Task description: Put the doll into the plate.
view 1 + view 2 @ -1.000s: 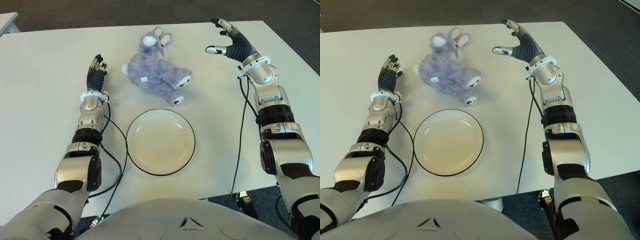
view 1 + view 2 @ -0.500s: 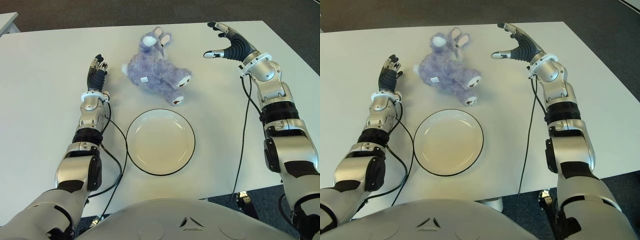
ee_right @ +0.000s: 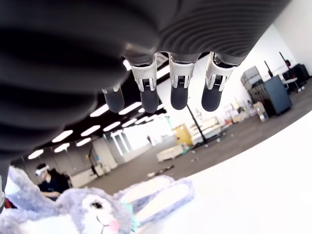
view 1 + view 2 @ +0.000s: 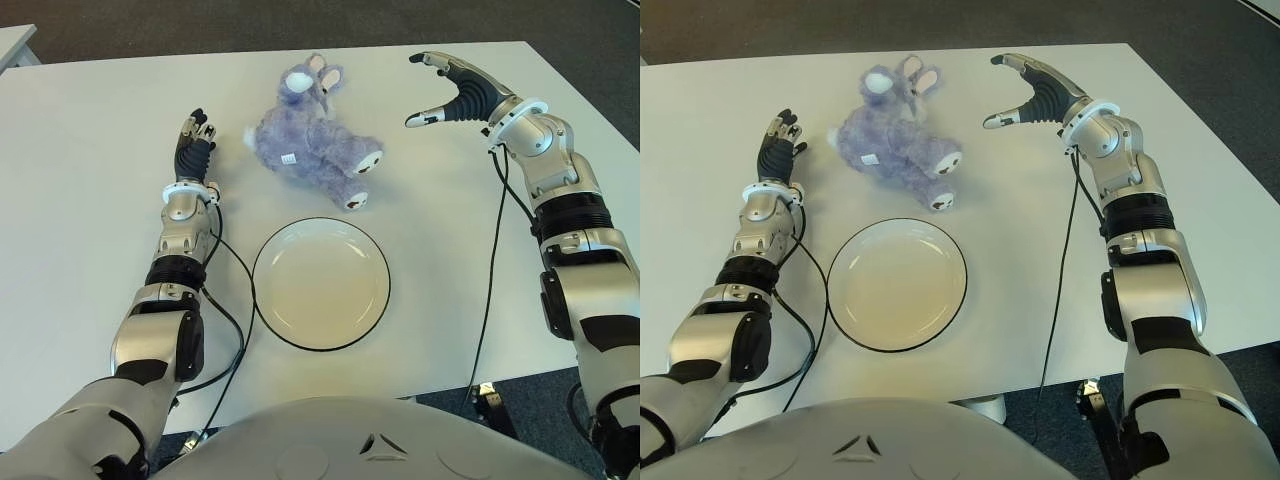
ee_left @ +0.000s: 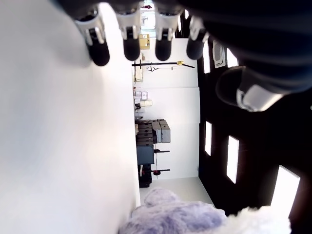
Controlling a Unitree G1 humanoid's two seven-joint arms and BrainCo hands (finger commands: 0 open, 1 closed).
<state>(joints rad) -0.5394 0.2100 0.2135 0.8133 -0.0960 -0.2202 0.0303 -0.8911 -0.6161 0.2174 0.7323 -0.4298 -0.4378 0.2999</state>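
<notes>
A fluffy purple bunny doll lies on its side on the white table, just beyond the plate. The white plate with a dark rim sits near the table's front, with nothing in it. My right hand hovers raised to the right of the doll, fingers spread open and thumb pointing toward the toy, a gap still between them. The right wrist view shows the doll's head and ears beyond its straight fingers. My left hand shows on the table left of the doll, fingers extended and holding nothing.
Black cables trail from both arms across the table, the left one curving beside the plate's left rim. Dark carpet lies beyond the table's far edge. Another table's corner shows at the far left.
My right hand has lowered slightly and tilted, its palm turning more toward the doll, while the forearm swung slightly right. The left hand, doll and plate have not moved.
</notes>
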